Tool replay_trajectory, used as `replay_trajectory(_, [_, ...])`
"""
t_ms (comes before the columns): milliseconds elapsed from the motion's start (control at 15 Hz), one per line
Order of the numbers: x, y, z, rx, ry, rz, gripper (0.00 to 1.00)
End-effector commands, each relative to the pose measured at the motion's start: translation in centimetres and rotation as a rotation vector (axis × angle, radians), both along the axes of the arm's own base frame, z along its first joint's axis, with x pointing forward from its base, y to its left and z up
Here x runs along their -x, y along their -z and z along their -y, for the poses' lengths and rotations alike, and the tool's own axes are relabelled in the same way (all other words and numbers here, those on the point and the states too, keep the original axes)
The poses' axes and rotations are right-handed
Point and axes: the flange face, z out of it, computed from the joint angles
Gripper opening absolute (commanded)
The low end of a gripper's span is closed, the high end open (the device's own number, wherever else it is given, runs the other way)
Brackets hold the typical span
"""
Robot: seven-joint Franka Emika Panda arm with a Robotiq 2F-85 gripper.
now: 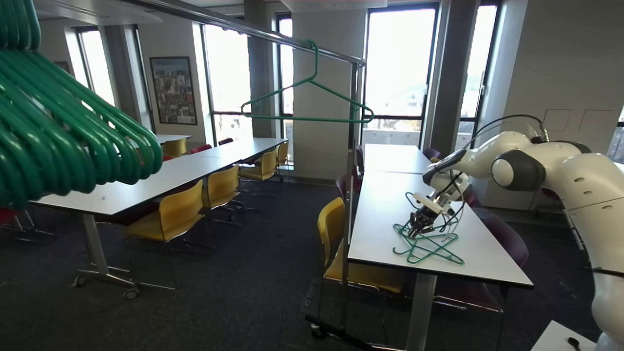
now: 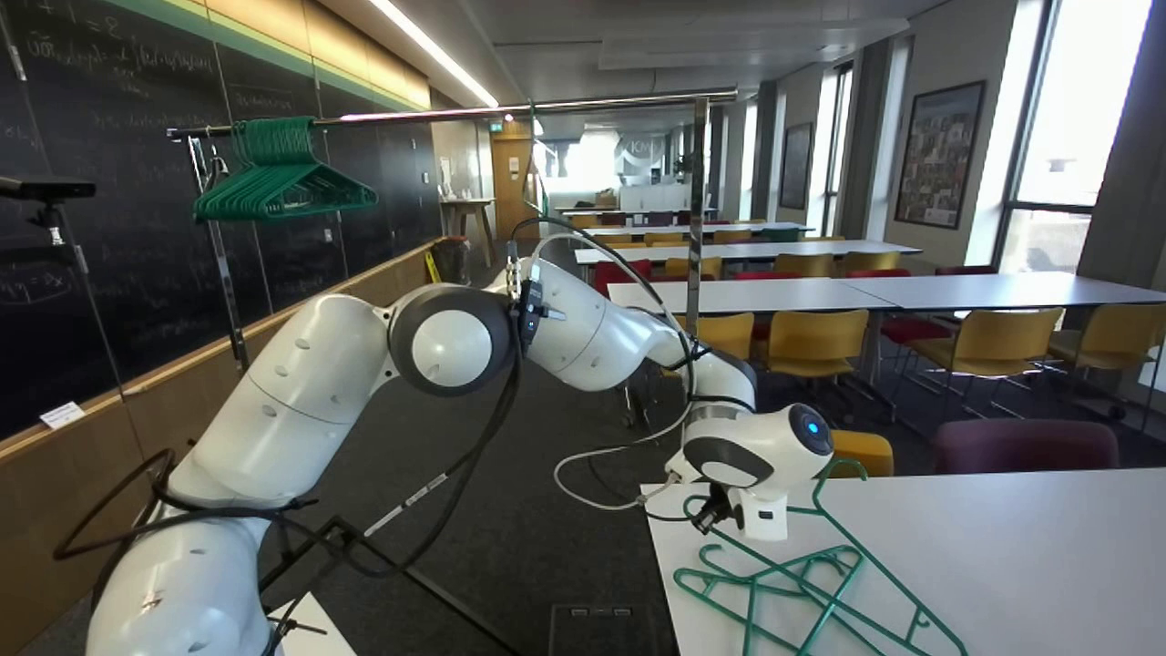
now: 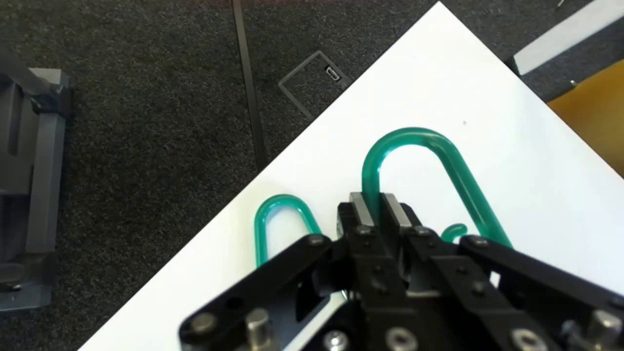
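Observation:
My gripper [image 3: 378,207] is shut on a green plastic hanger [image 3: 414,136], near the rounded end of it. In the exterior views, the gripper [image 1: 414,233] [image 2: 706,521] is low over the near end of a white table [image 1: 378,209]. The held hanger [image 2: 874,562] is tilted, with its hook pointing up. At least one other green hanger [image 2: 751,610] lies on the table under it, and the two cross. Its rounded end [image 3: 283,199] shows left of the fingers in the wrist view. A small green hook tip [image 3: 454,231] shows to the right. The fingers hide part of the held hanger.
A metal clothes rack [image 1: 273,35] stands beside the table. One green hanger [image 1: 312,119] hangs near its end. A bundle of green hangers [image 2: 282,191] hangs at the far end. Yellow chairs [image 1: 334,219] and a purple chair [image 2: 1025,446] are around the table.

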Motion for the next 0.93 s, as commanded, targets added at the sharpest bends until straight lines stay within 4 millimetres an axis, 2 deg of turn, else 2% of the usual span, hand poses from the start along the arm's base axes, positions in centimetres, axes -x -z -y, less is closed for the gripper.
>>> replay_trajectory(0, [-1.5,-1.1,1.8,-0.056,0.079,0.021,0.03])
replay_trajectory(200, [-1.8,-1.0,1.9,-0.105,0.063,0.011,0.03])
replay_trajectory(267, [-1.2,-0.3,1.6,-0.039,0.064,0.008,0.25])
replay_trajectory(333, [-1.2,-0.1,1.6,-0.042,0.062,0.005,0.11])
replay_trajectory(467, [-1.2,0.4,1.6,-0.043,0.062,-0.001,0.25])
replay_trajectory(600, [-1.2,0.4,1.6,-0.043,0.061,-0.002,0.26])
replay_trajectory(667, [-1.0,0.2,1.5,-0.028,0.044,0.002,0.51])
replay_trajectory(733, [-1.0,-0.1,1.6,0.016,0.012,0.02,0.51])
replay_trajectory(867, [-0.8,-0.9,1.7,0.111,-0.08,0.043,0.65])
